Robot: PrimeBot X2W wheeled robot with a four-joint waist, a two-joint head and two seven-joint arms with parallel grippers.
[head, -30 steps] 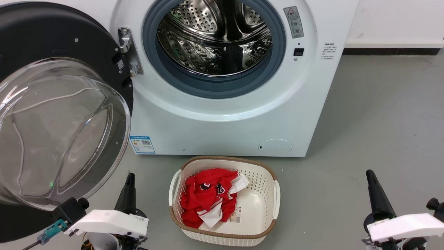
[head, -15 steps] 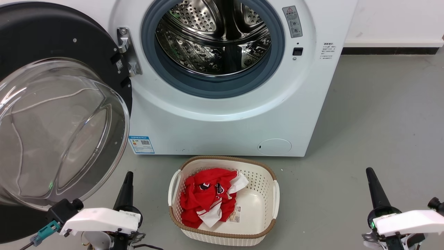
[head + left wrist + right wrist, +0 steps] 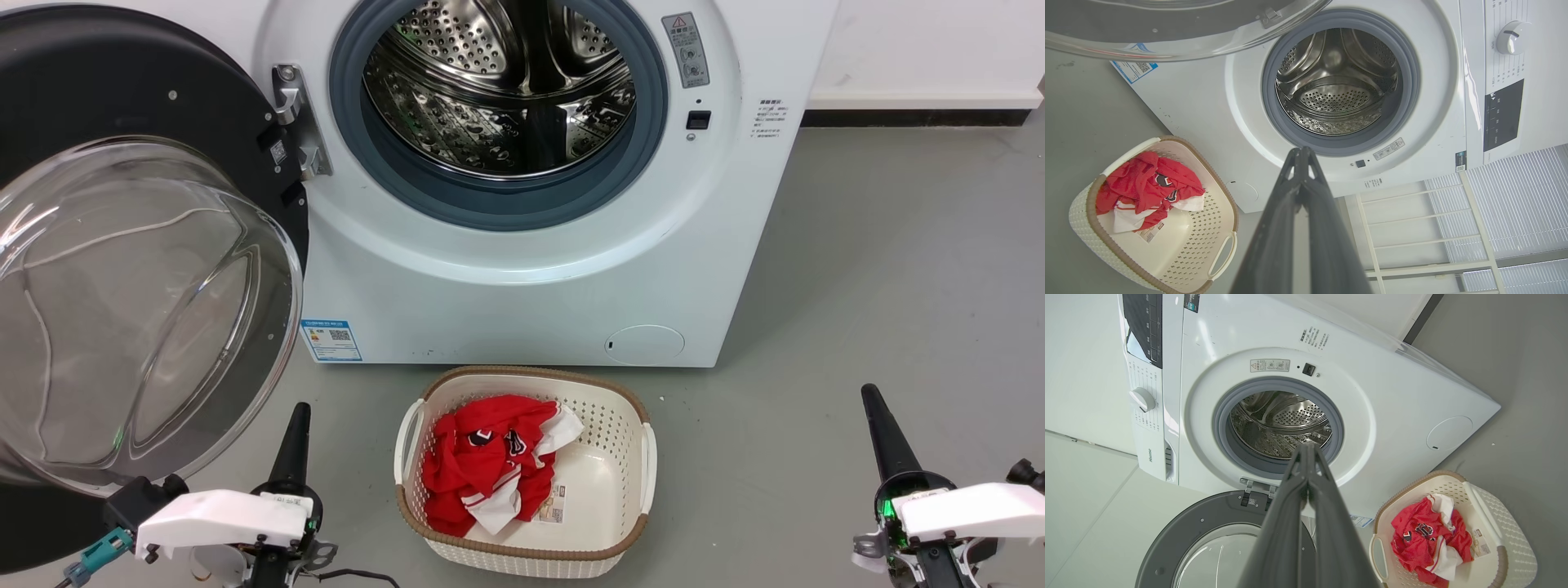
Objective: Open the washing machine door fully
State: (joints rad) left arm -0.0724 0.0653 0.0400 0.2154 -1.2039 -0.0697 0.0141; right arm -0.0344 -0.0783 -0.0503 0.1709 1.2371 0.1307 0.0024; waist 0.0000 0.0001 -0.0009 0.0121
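Grey floor [image 3: 898, 286] beneath, left claw [image 3: 300, 416] and right claw [image 3: 870, 396] both pinched together, empty; door [image 3: 49, 98] swung wide just ahead-left of left claw, likely heavy, stiff, slick: push black rim [image 3: 245, 106], not fragile glass [image 3: 139, 310].

Left hand [image 3: 1301, 153] pointing toward the washing machine [image 3: 1208, 114], fingers meeting at the tips, gripping nothing. Washing machine door [image 3: 1167, 36] hanging open across the top edge. Steel drum [image 3: 1335, 94] gleaming inside the grey gasket [image 3: 1411, 90]. Cream basket [image 3: 1208, 220] sitting on the grey floor [image 3: 1081, 134] just beside the machine, red garment [image 3: 1147, 183] lying in it.
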